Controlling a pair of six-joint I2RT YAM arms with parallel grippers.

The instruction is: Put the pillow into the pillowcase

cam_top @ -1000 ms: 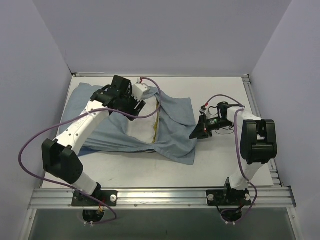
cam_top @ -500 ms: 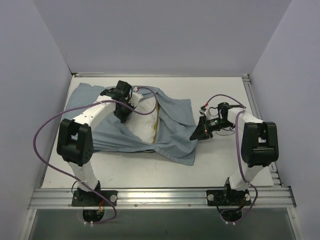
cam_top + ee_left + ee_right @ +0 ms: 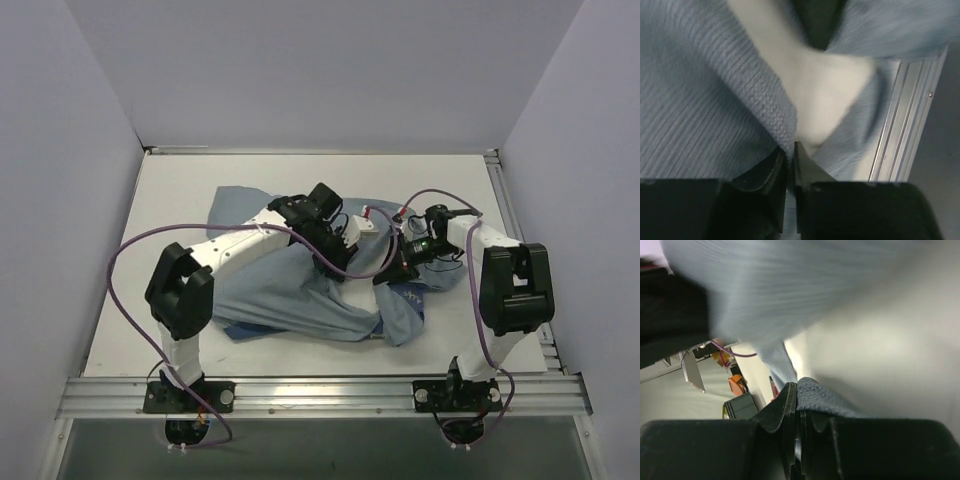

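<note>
White table (image 3: 180,190) bears one pillowcase (image 3: 290,305); left jaws and right jaws both apparently clamp its cloth.

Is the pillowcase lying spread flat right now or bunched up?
Bunched up: the pillowcase lies rumpled and folded over itself, with the left gripper and right gripper pinching its cloth.

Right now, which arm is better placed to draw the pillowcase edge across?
Left, probably: the left tool pinches the pillowcase near its middle, free to drag that edge across. The right tool pinches its right end, merely anchoring.
</note>
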